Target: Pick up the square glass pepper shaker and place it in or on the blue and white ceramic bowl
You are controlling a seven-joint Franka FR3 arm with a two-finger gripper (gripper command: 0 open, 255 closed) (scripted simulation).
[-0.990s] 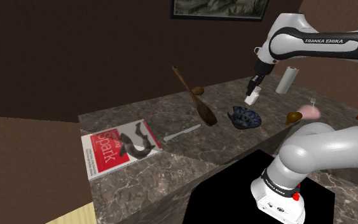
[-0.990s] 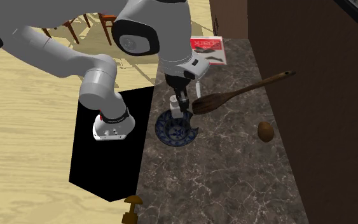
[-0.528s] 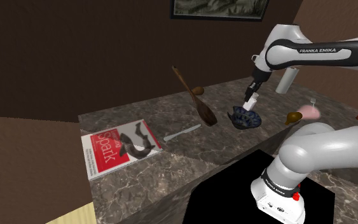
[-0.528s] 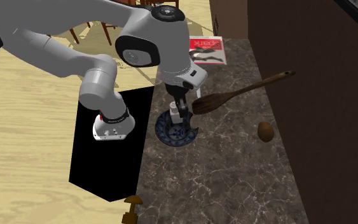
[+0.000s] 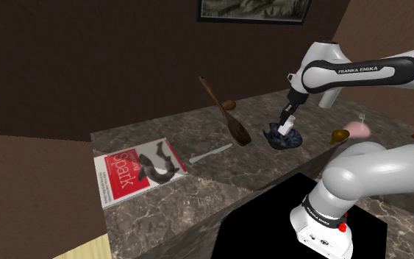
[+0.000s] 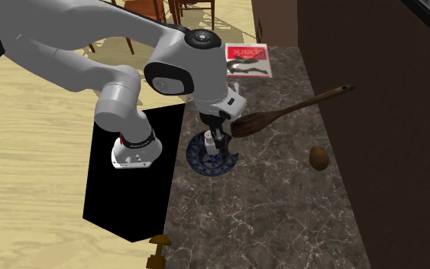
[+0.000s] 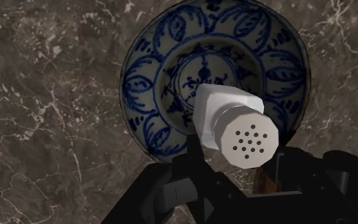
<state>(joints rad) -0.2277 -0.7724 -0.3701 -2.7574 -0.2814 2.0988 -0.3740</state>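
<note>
A white, square-bodied pepper shaker [image 7: 231, 123] with a holed round cap is clasped between my gripper's [image 7: 234, 167] black fingers. It hangs directly over the middle of the blue and white patterned bowl [image 7: 147, 83]. In the shoulder view the gripper [image 5: 286, 123] holds the shaker [image 5: 286, 126] tilted, low over the bowl [image 5: 294, 140] on the dark marble counter. From the second exterior view the shaker [image 6: 216, 140] reaches down into the bowl [image 6: 202, 161]; whether it touches the bowl I cannot tell.
A large wooden spoon [image 5: 227, 115] leans beside the bowl, with a brown egg-like thing [image 6: 319, 158] near the wall. A red magazine [image 5: 137, 170] and a metal utensil [image 5: 211, 153] lie further along the counter. A white cylinder [image 5: 331, 92] and small items [image 5: 351, 132] sit at the shoulder view's right.
The gripper has come down with the shaker, from above the bowl's far side to low over the bowl's middle.
</note>
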